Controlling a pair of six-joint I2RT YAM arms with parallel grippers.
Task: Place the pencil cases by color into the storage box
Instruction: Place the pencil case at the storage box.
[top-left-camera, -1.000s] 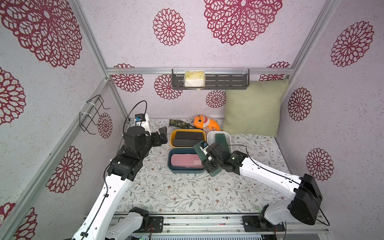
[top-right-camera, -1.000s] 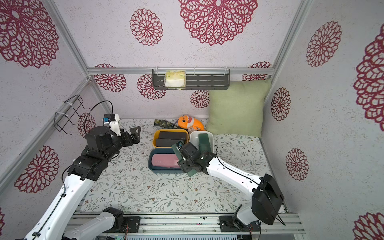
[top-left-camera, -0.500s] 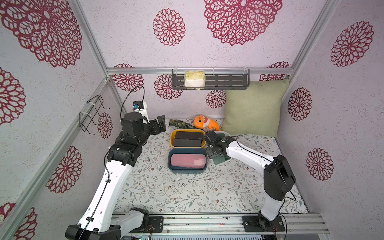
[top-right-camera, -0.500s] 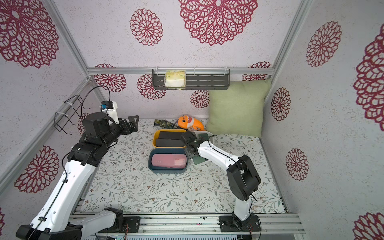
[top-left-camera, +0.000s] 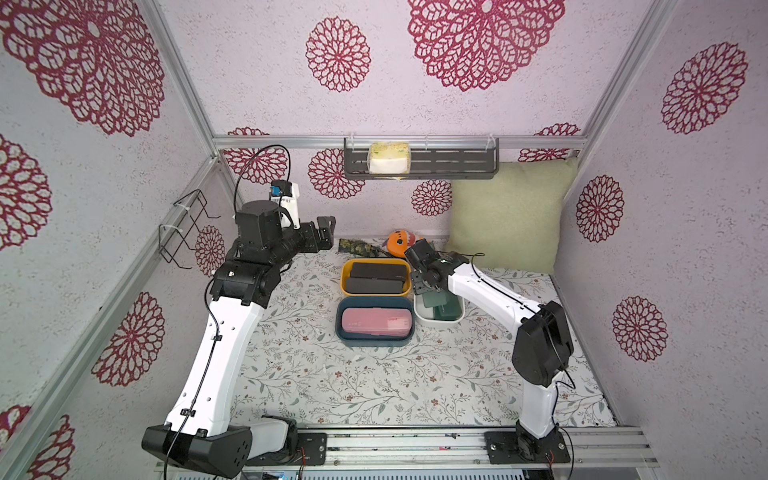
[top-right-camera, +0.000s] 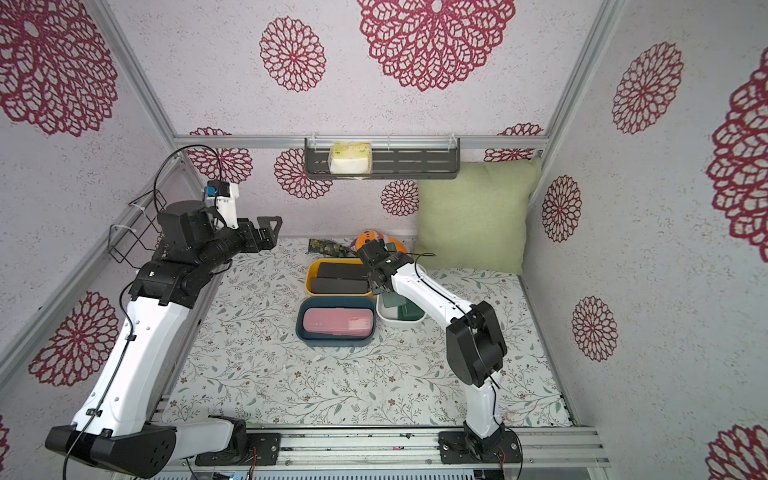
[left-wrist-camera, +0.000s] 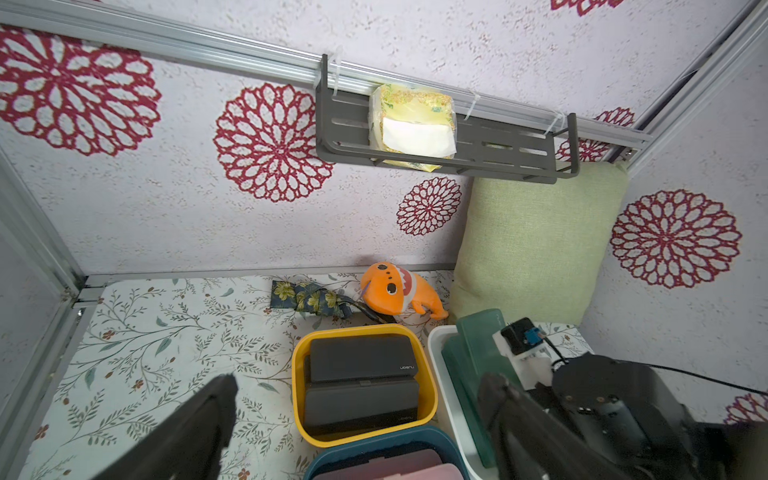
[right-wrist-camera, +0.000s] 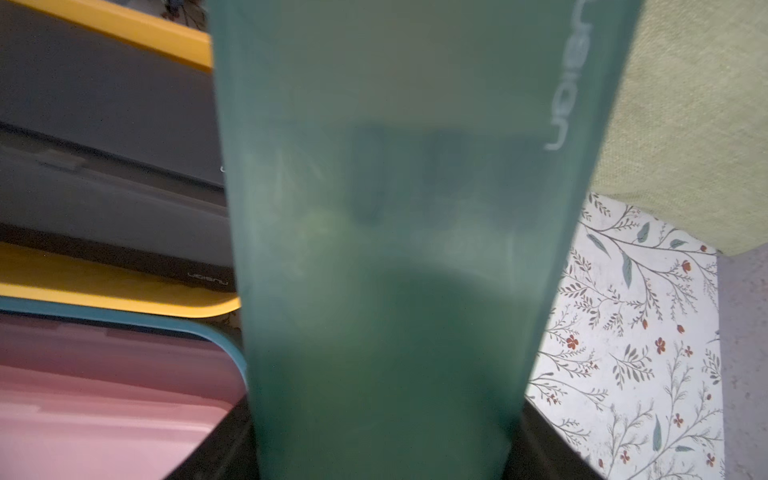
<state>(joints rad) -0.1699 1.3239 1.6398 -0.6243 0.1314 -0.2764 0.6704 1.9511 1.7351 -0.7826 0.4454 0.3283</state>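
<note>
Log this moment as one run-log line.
phase: placing | right gripper: shut on green pencil case, at white tub | left gripper: open, empty, aloft | yellow tub: black cases | blue tub: pink case

**What sat on the flowery table**

The table (top-left-camera: 332, 382) had a white cloth with little leaves and flowers. In the middle of the frame three tubs sat close together. A yellow tub (top-left-camera: 343, 277) was on top, with a blue tub (top-left-camera: 374, 343) just below it. A white tub (top-left-camera: 436, 323) was to their right. Above them lay a dark pouch (top-left-camera: 357, 246) and an orange toy (top-left-camera: 397, 243). A green pillow (top-left-camera: 507, 216) stood at the upper right.
</note>
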